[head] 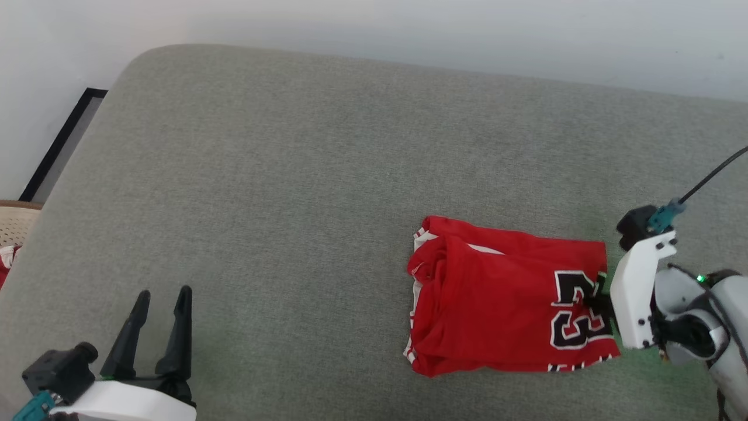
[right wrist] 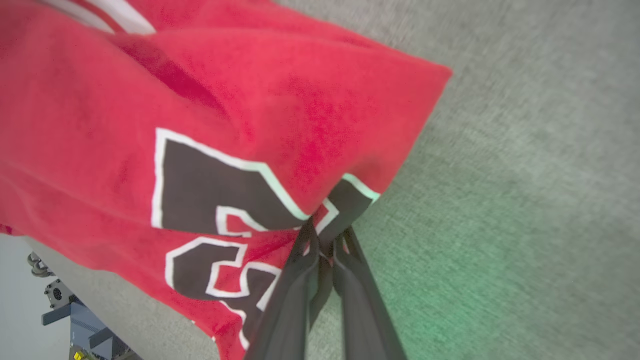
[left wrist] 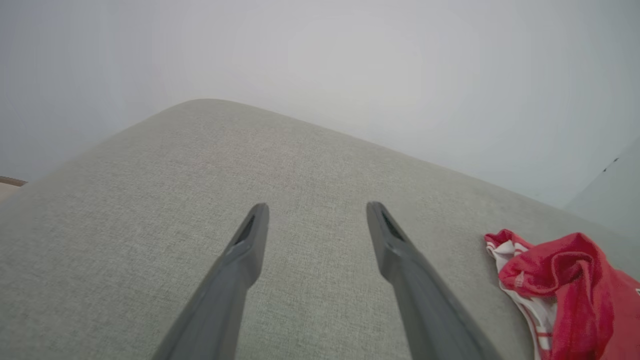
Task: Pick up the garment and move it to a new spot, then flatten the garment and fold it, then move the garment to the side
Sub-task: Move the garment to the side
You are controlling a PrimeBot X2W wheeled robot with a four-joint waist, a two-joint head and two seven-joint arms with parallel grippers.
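The head camera looks steeply down from above on the grey cushion (head: 292,175) and takes in the whole garment (head: 502,304) at middling range. The left wrist camera sits low, well left of the garment, and faces across the cushion toward the pale wall (left wrist: 320,50), catching the garment's near end. The right wrist camera presses close to the garment's numbered edge. All 3 views share garment and cushion.

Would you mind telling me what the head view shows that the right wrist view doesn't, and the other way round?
Head view: the open left gripper above the grey cushion, a woven basket's edge, and the garment's whole folded outline. Right wrist view: the right gripper shut on the garment's edge by the black number. Both: the red garment on the cushion.
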